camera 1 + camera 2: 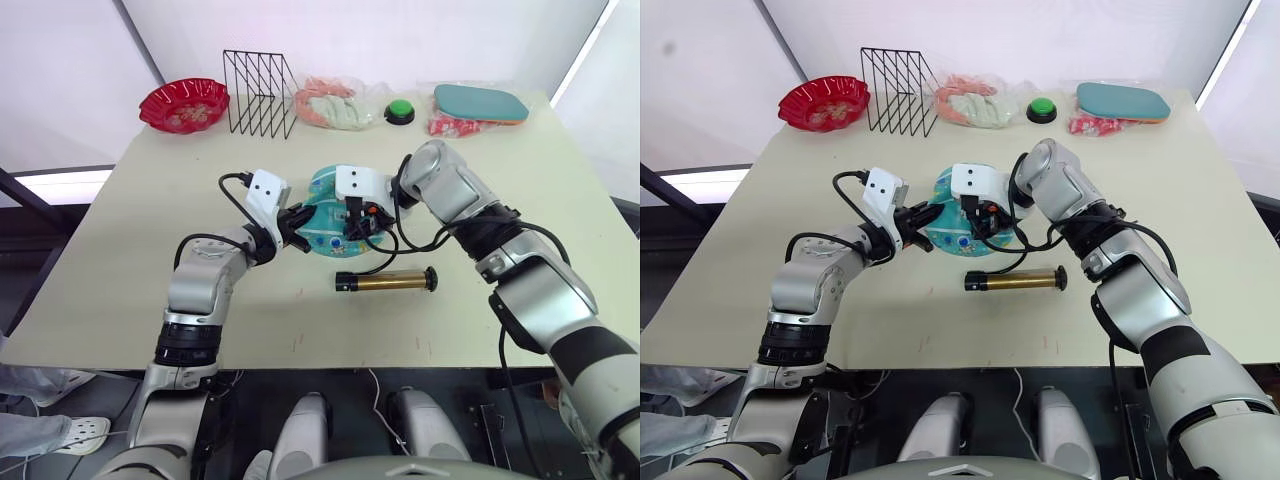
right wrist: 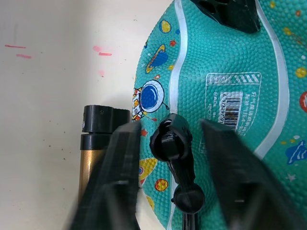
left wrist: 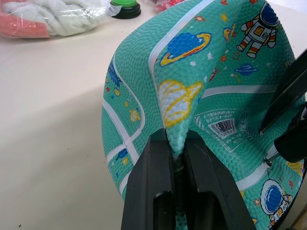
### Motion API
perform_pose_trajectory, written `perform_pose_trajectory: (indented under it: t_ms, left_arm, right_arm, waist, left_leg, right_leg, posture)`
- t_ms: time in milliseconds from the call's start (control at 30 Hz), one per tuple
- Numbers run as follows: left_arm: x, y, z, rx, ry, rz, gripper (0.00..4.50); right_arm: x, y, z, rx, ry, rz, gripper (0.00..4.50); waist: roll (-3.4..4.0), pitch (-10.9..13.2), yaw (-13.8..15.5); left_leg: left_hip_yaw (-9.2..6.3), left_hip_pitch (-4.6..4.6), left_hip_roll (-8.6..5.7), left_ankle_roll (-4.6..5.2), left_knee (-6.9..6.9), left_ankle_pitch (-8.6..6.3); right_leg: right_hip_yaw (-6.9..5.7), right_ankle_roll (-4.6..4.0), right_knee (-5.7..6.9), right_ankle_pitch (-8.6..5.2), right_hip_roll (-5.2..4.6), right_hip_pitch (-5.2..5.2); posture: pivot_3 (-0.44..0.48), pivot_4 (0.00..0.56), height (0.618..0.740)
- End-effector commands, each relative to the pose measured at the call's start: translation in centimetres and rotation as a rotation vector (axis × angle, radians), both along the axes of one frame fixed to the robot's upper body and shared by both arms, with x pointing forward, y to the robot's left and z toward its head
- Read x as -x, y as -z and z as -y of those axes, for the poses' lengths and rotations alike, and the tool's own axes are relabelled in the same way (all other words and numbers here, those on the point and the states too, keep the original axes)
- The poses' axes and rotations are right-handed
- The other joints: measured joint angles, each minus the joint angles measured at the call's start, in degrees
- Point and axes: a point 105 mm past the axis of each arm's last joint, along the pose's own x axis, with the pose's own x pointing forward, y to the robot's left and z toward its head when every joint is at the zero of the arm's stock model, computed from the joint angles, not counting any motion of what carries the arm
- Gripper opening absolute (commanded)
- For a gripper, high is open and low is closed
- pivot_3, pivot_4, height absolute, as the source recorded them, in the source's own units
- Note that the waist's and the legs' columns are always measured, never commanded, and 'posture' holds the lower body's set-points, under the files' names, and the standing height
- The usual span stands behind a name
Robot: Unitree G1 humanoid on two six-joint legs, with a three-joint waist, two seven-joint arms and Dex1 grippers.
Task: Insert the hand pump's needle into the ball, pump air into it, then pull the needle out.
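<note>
- Left gripper (image 3: pixel 175 158) was pinched on a fold of the ball (image 1: pixel 330 215), likely steadying it mid-table.
- Right gripper (image 2: pixel 170 143) stood spread around the needle (image 2: pixel 173 143) fitting (tip hidden against the ball).
- Hand pump (image 1: pixel 387 281) lay just beside the ball.

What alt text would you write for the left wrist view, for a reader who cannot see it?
The left pincer pinches a raised fold of the dented teal ball, which rests on the pale table. The ball shows white seam lines, planet and astronaut prints and a barcode sticker; a green button sits behind.
</note>
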Motion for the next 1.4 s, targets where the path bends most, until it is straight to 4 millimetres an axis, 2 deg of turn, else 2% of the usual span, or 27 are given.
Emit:
perform_pose_trajectory:
  t_ms: [33, 400, 500, 767, 900, 1267, 1333, 1400]
  left_arm:
    - [0.4, 0.8, 0.5, -0.005, 0.031, -0.035, 0.0]
    - [0.2, 0.9, 0.4, 0.006, 0.019, -0.041, 0.0]
    - [0.2, 0.9, 0.5, 0.007, 0.019, -0.044, 0.0]
    - [0.3, 1.2, 0.4, 0.007, 0.017, -0.059, 0.0]
    - [0.3, 1.2, 0.3, 0.008, 0.013, -0.061, 0.0]
    - [0.5, 1.4, 0.1, 0.007, 0.006, -0.071, 0.0]
    - [0.6, 1.6, 0.0, 0.007, 0.003, -0.076, 0.0]
    - [0.6, 1.7, 0.0, 0.006, 0.001, -0.081, 0.0]
  right_arm:
    - [0.0, -1.2, -0.3, -0.042, -0.008, 0.022, 0.33]
    - [0.1, -0.9, -0.8, 0.004, -0.007, 0.115, 0.34]
    - [0.1, 0.2, -0.9, 0.047, 0.001, 0.149, 0.34]
    - [-0.5, 5.0, -0.9, 0.153, 0.055, 0.156, 0.34]
    - [-0.8, 6.6, -0.7, 0.175, 0.085, 0.146, 0.34]
    - [-1.0, 9.6, -0.6, 0.218, 0.128, 0.123, 0.34]
    - [-0.9, 10.4, -0.6, 0.239, 0.131, 0.119, 0.34]
    - [-0.7, 11.3, -0.6, 0.263, 0.132, 0.116, 0.34]
  waist:
    - [0.0, 0.0, -0.01]
    - [0.0, 0.0, -0.03]
    - [0.0, 0.0, -0.11]
    - [-0.04, -0.04, -0.97]
    - [-0.06, -0.07, -1.62]
    - [-0.19, -0.8, -2.76]
    - [-0.23, -0.82, -2.9]
    - [-0.29, -0.9, -3.11]
  left_leg:
    - [0.0, 0.0, 0.0, 0.0, 0.01, 0.0]
    - [-0.01, 0.0, 0.0, 0.0, 0.06, 0.0]
    - [-0.01, 0.02, 0.0, 0.0, 0.09, 0.0]
    - [0.03, 0.37, 0.06, 0.01, 0.14, 0.01]
    - [0.07, 1.02, 0.08, 0.01, 0.1, 0.0]
    - [0.1, 1.34, 0.25, 0.01, 0.04, 0.0]
    - [0.14, 1.54, 0.25, 0.01, -0.07, 0.0]
    - [0.19, 2.19, 0.25, 0.01, -0.36, -0.01]
  right_leg:
    - [0.0, 0.0, 0.01, 0.0, 0.0, 0.0]
    - [0.01, 0.0, 0.05, 0.0, 0.01, 0.0]
    - [0.01, 0.0, 0.07, 0.0, 0.02, 0.0]
    - [0.05, 0.01, 0.12, 0.0, 0.08, 0.27]
    - [0.07, 0.22, 0.07, -0.14, 0.1, 0.87]
    - [0.18, 0.22, 0.08, -0.17, 0.3, 1.1]
    - [0.24, 0.21, 0.07, -0.18, 0.3, 1.25]
    - [0.31, 0.15, -0.04, -0.24, 0.3, 1.75]
  posture:
    - [0.0, 0.15, 0.74]
    - [0.0, 0.15, 0.74]
    - [0.0, 0.15, 0.74]
    - [0.0, 0.15, 0.74]
    - [0.0, 0.15, 0.74]
    - [0.0, 0.15, 0.74]
    - [0.0, 0.15, 0.74]
    - [0.0, 0.15, 0.74]
